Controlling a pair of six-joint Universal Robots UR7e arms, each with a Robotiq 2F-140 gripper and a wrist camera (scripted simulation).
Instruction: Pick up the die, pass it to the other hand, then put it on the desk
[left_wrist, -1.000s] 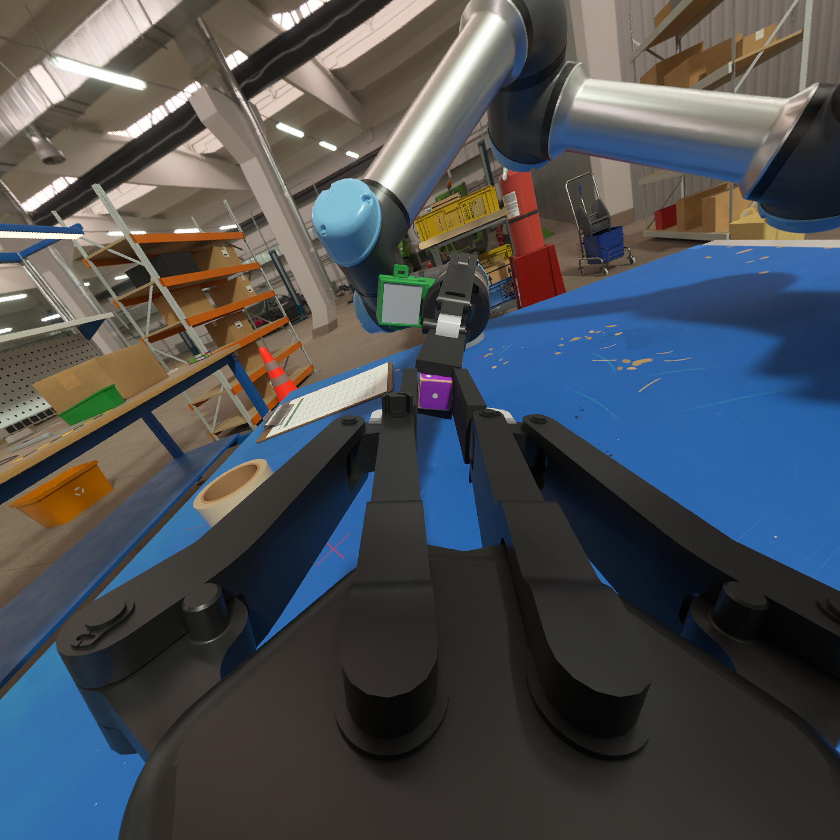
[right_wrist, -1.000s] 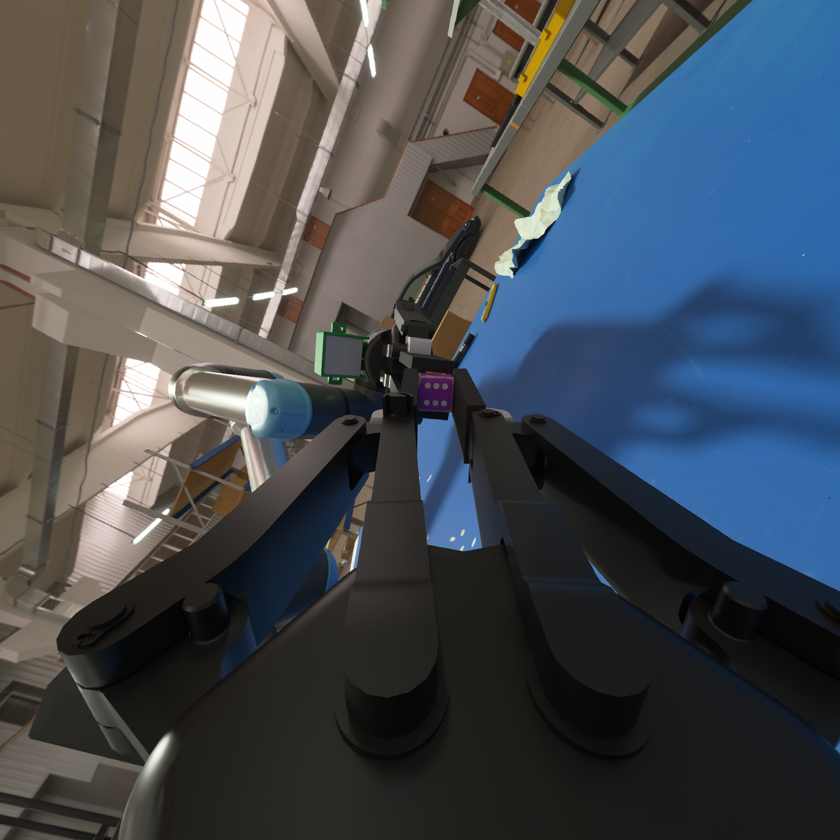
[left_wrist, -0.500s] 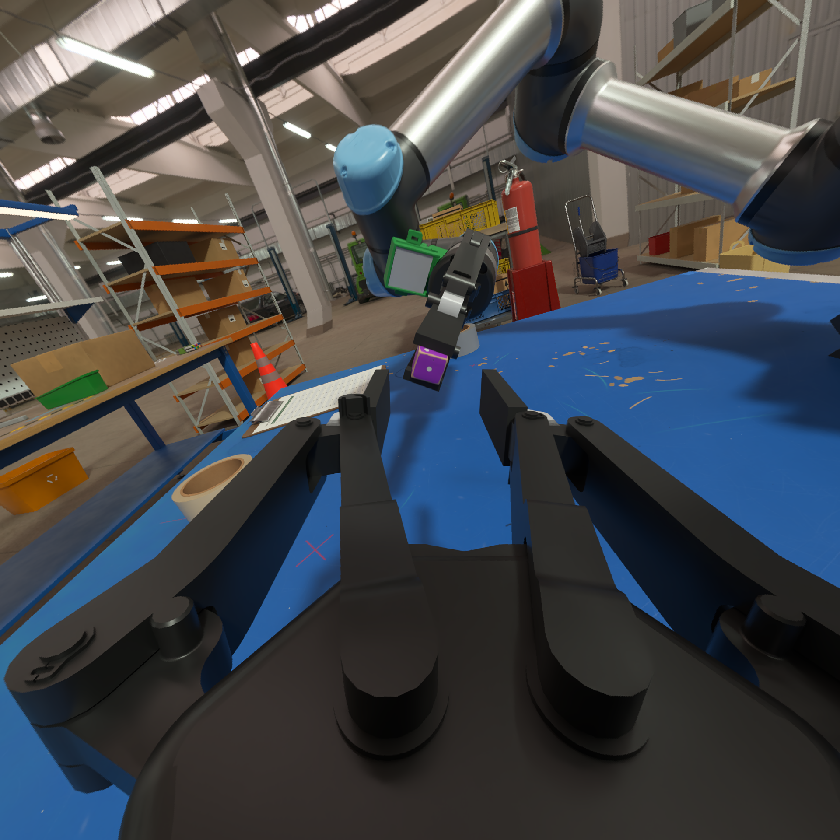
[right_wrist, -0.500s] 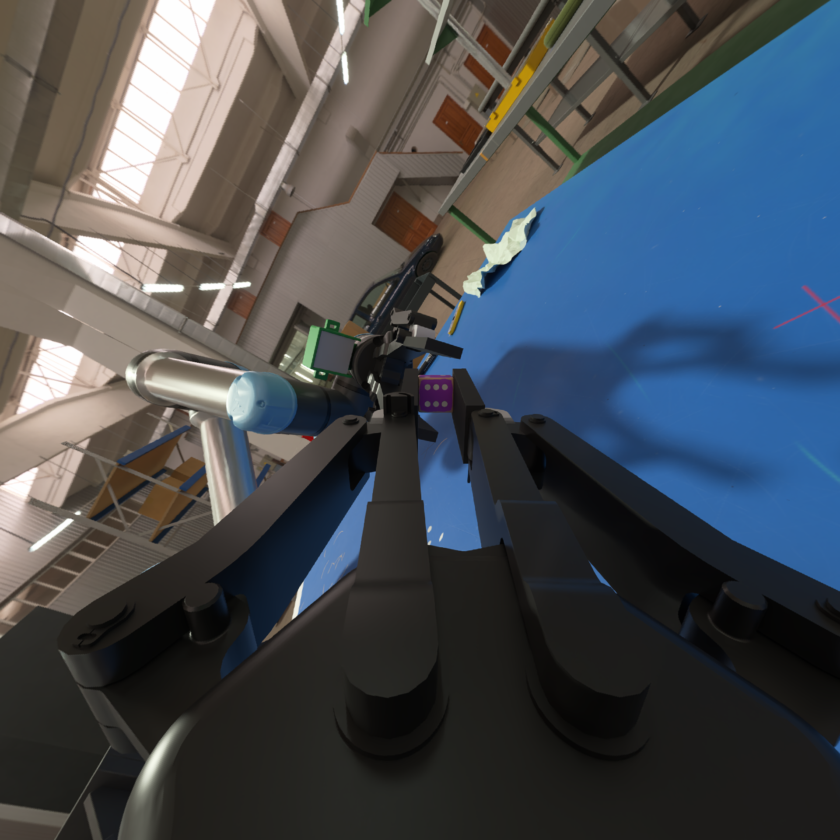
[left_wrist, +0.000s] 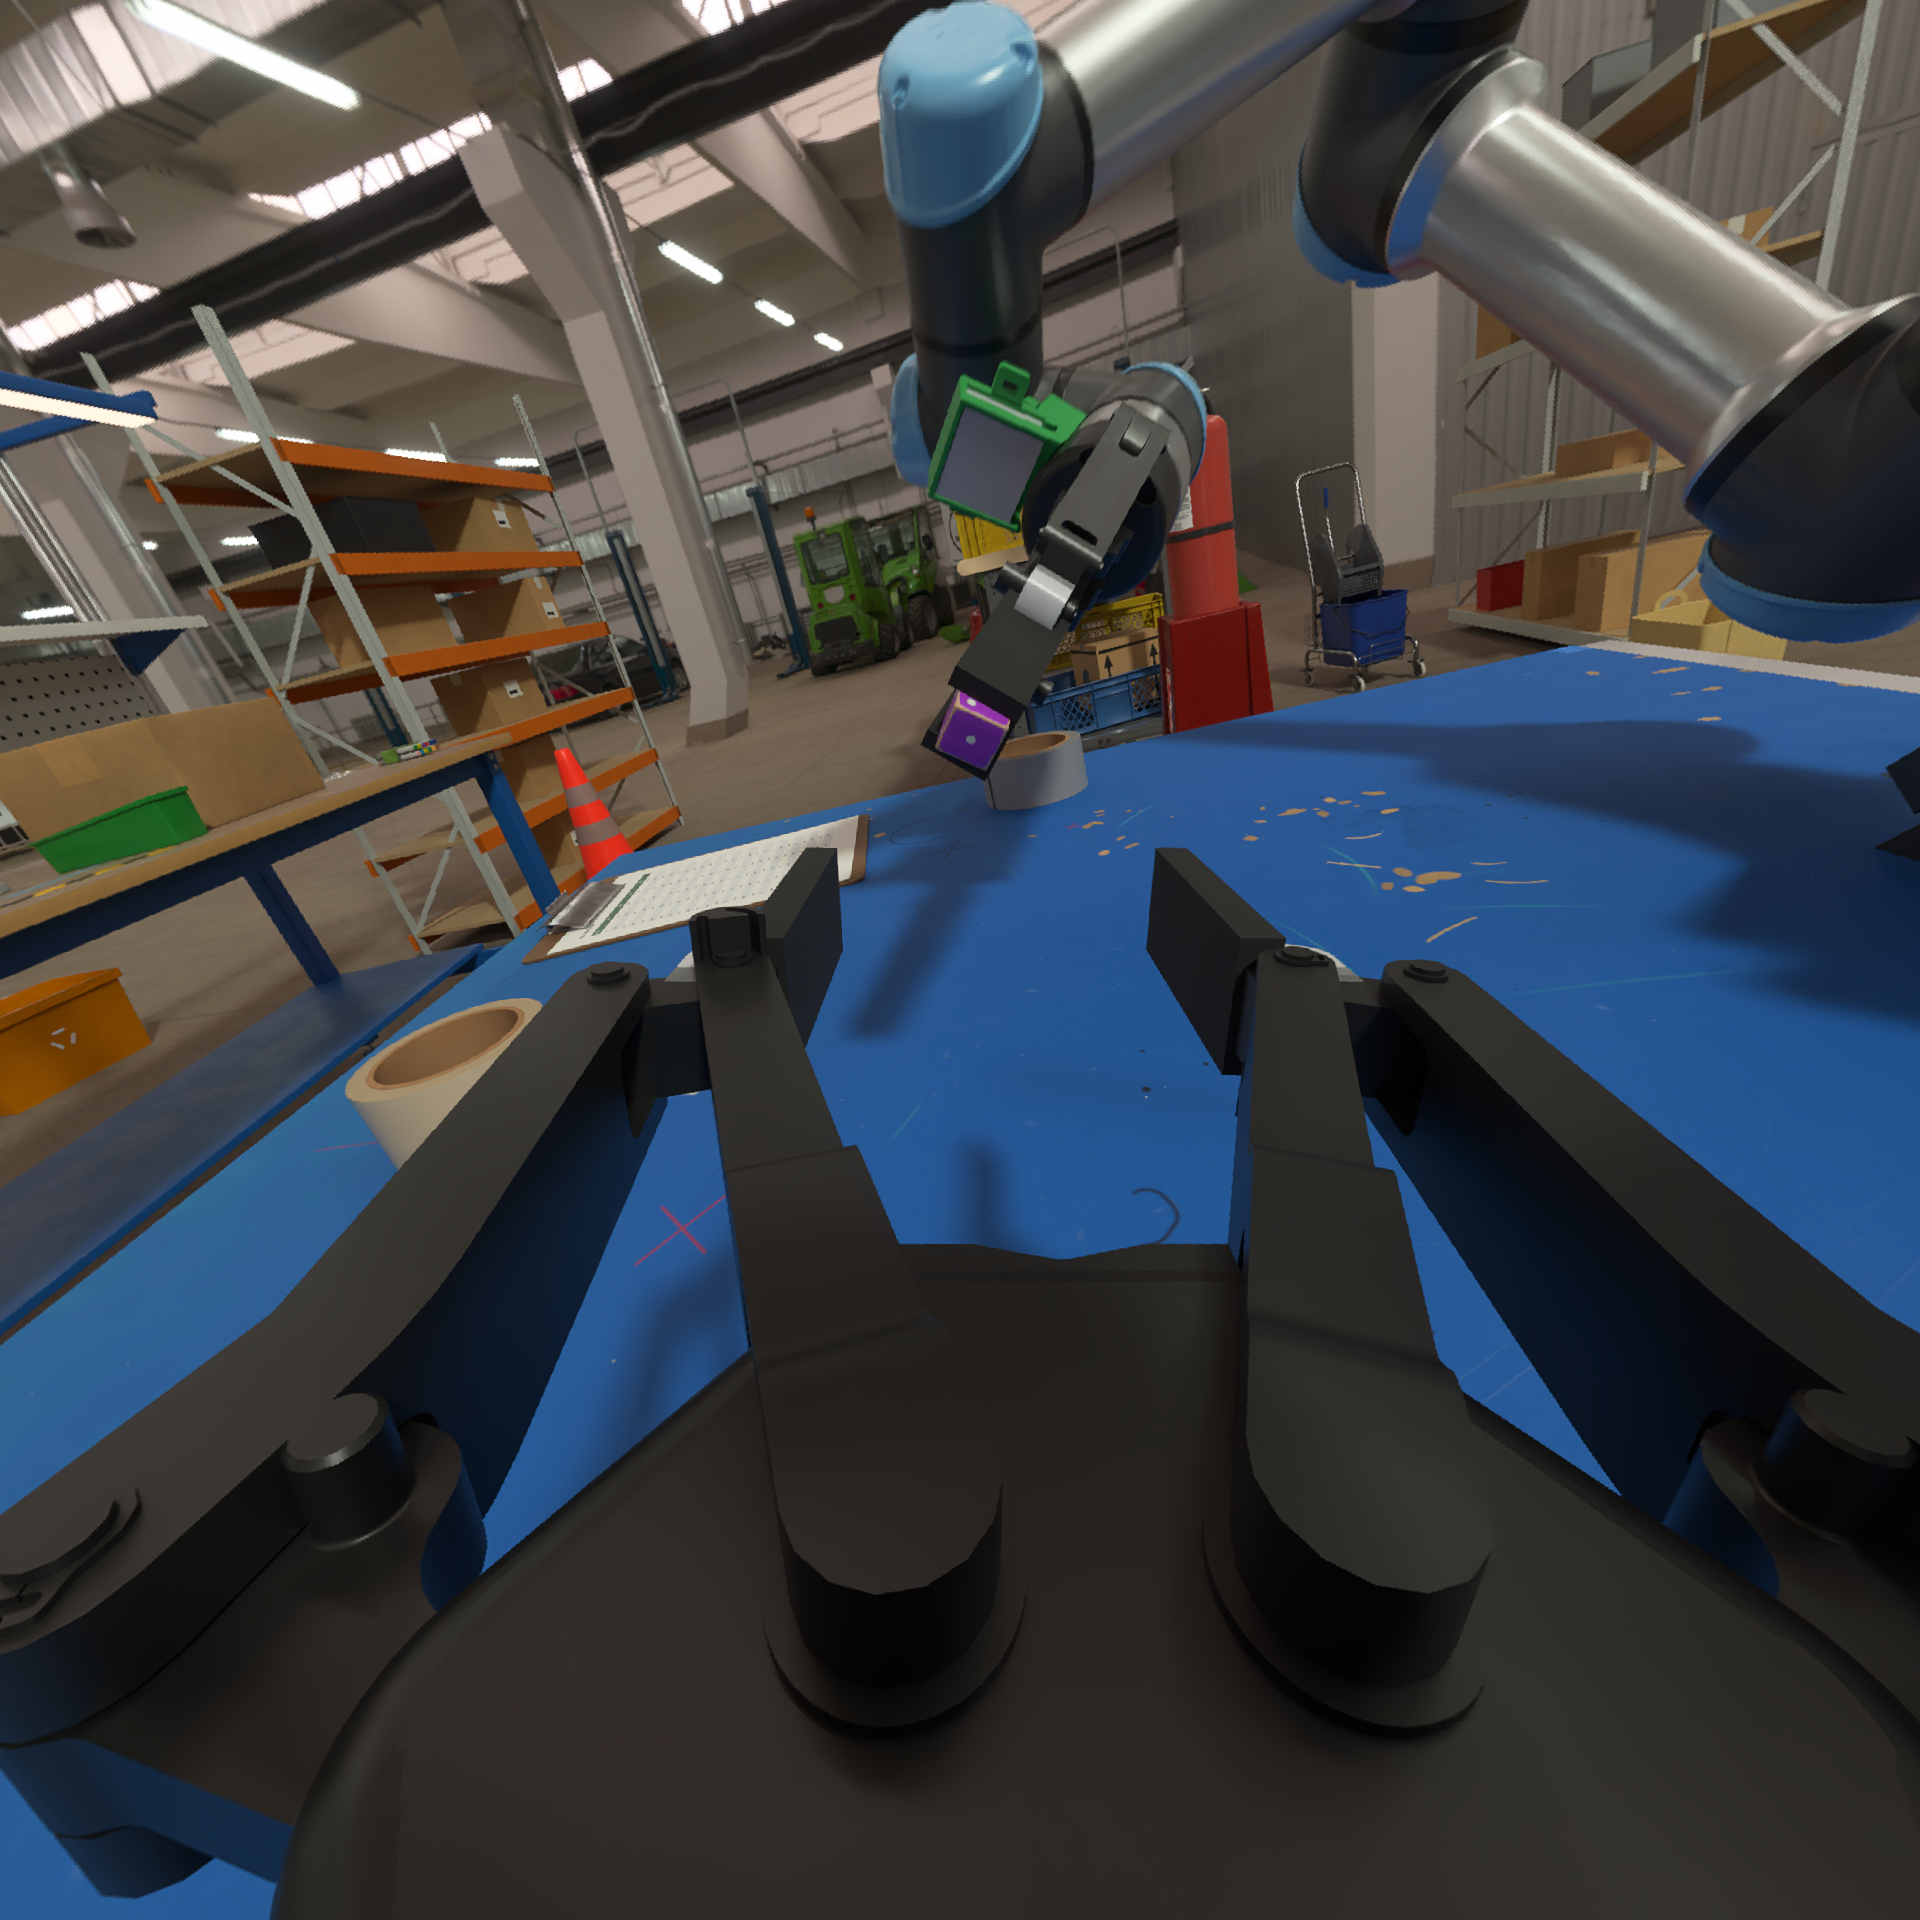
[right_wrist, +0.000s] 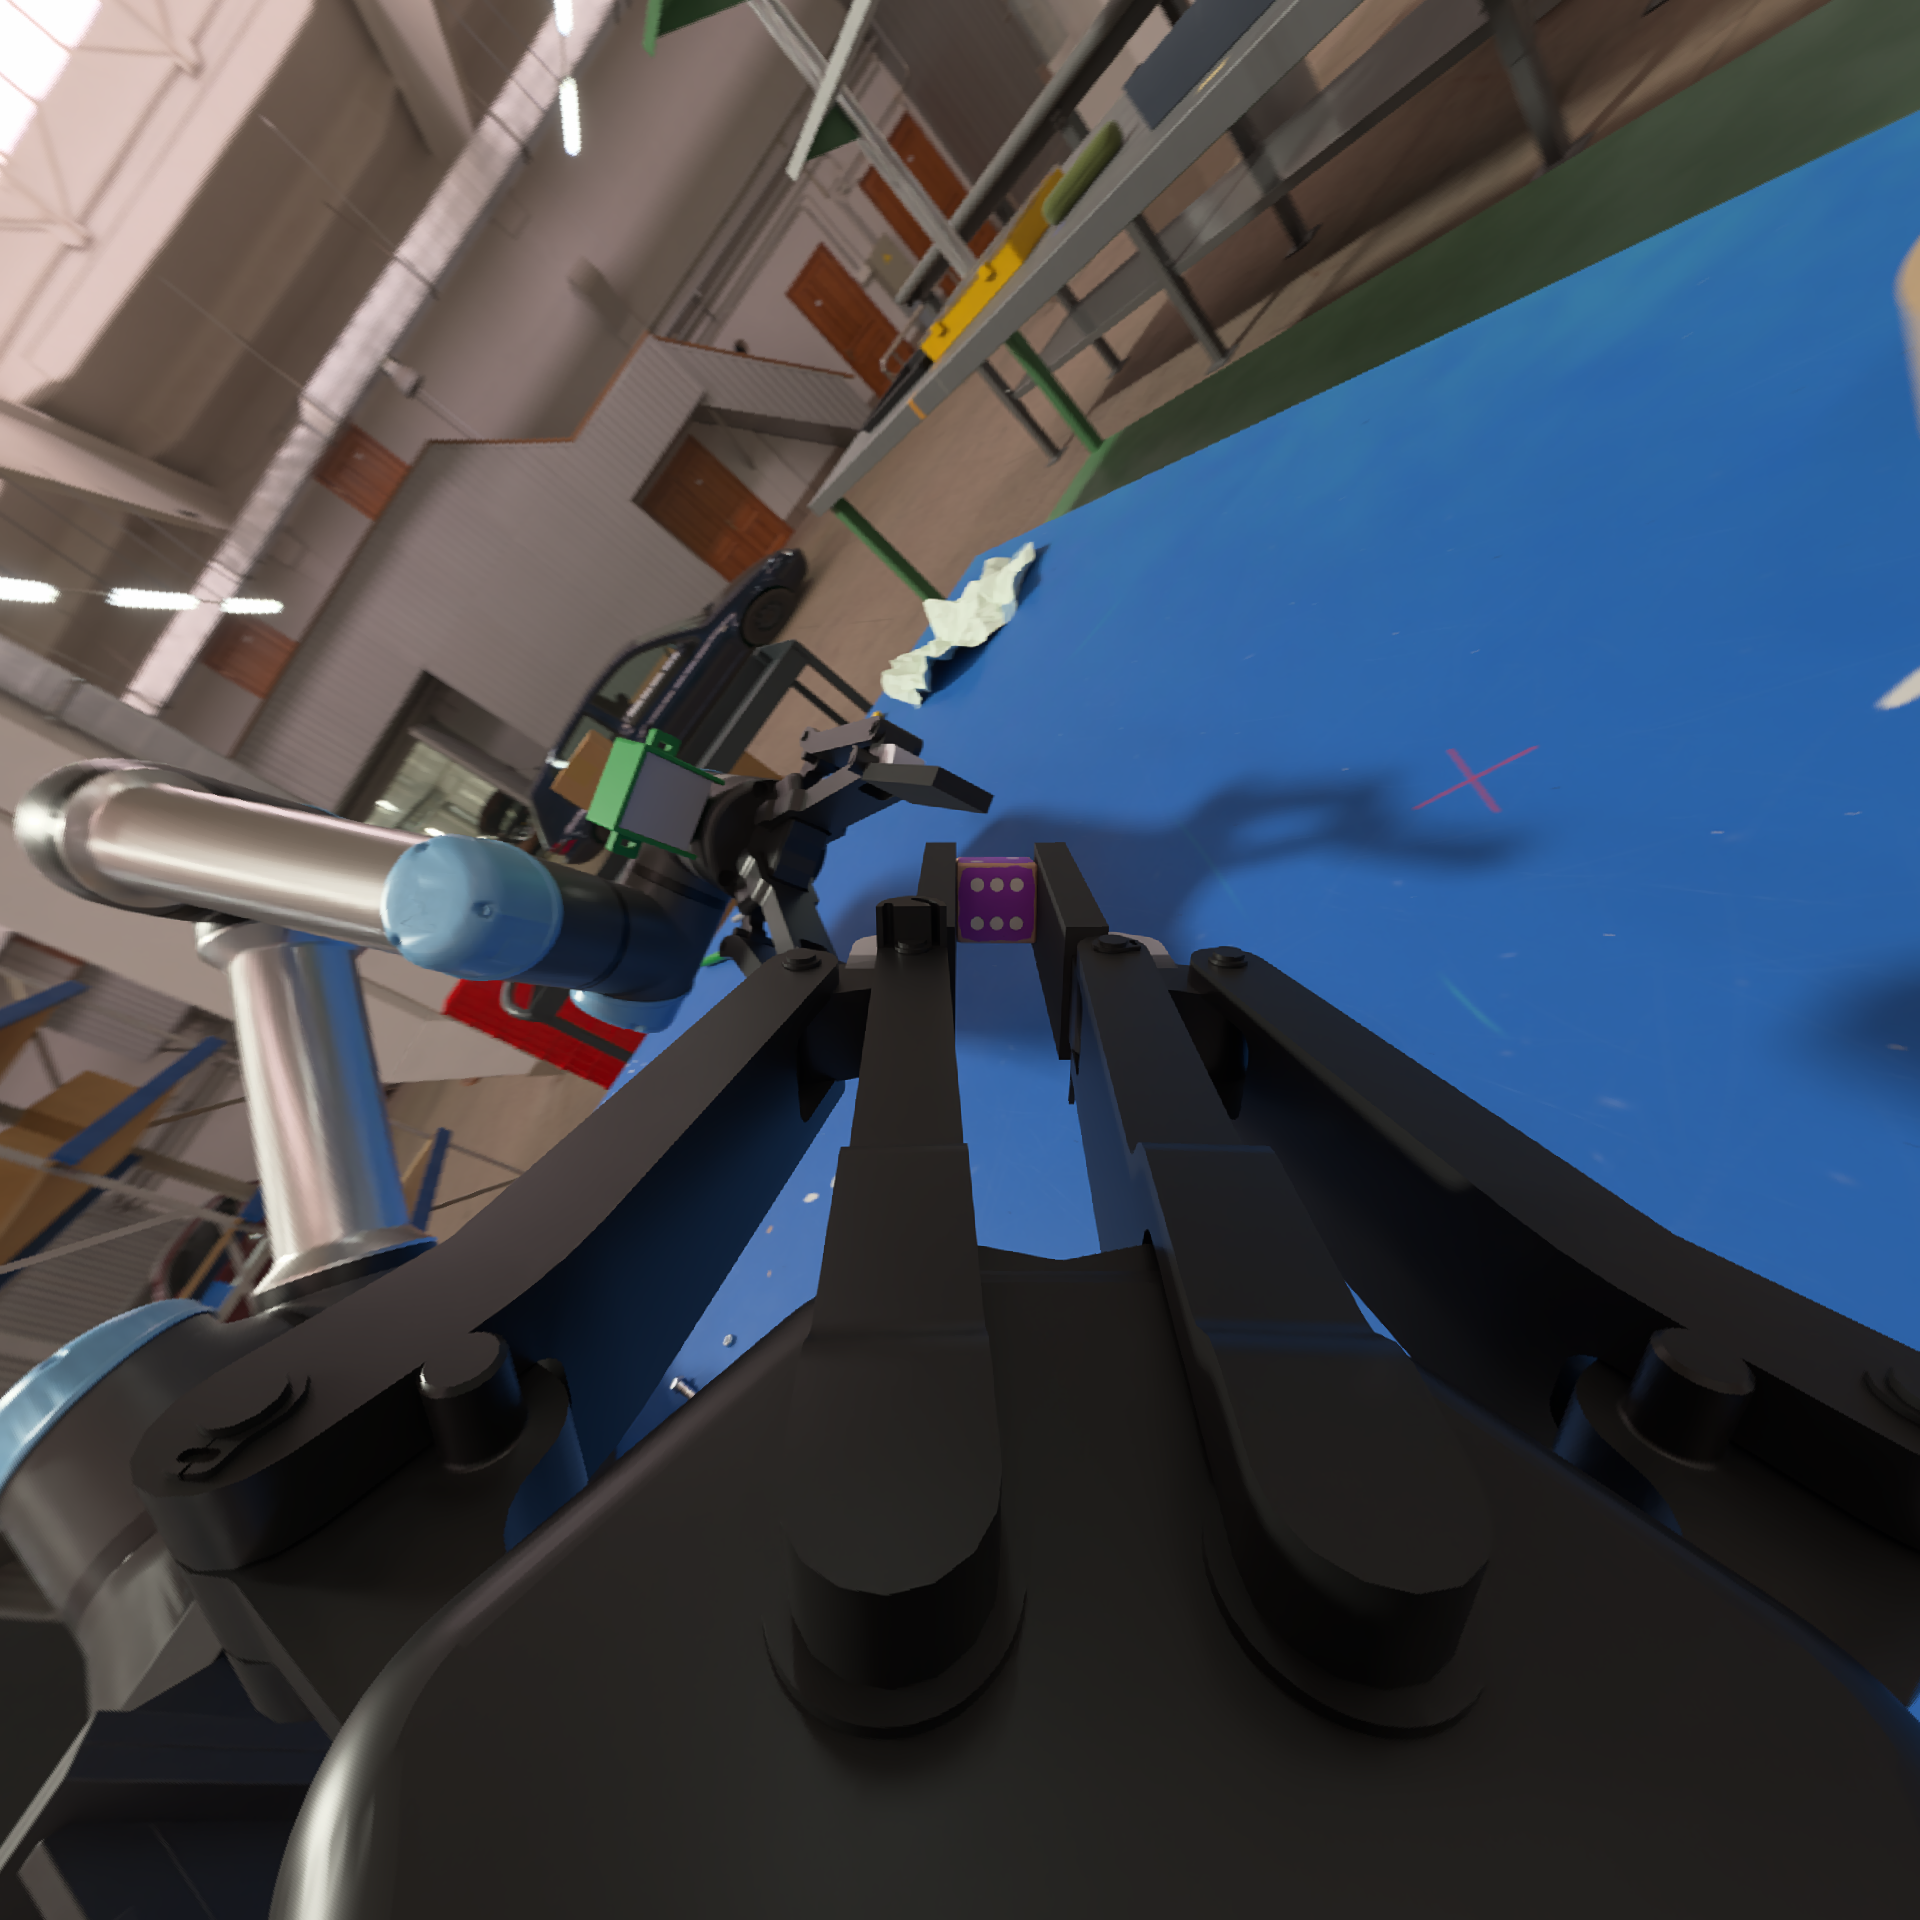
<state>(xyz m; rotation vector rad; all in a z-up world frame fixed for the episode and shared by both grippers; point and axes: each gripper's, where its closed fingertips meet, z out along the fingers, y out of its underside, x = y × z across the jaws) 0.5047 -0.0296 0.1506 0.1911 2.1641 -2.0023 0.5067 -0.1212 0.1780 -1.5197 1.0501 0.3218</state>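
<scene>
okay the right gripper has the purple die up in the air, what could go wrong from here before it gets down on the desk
1. The right gripper pinches the die only at its fingertips, above the desk; a slip would likely send it tumbling.
2. Seen from the left wrist, the die hangs near a grey tape roll; lowering there might set it on the roll.
3. The open left gripper is low over the desk and could block the path.

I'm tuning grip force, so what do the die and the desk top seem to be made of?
The die looks like hard, smooth purple plastic: crisp edges, even colour, pale dots. The right gripper pinches it. The desk looks like blue-painted board, matt, with scratches and tan chipped spots; its core can't be told.
</scene>
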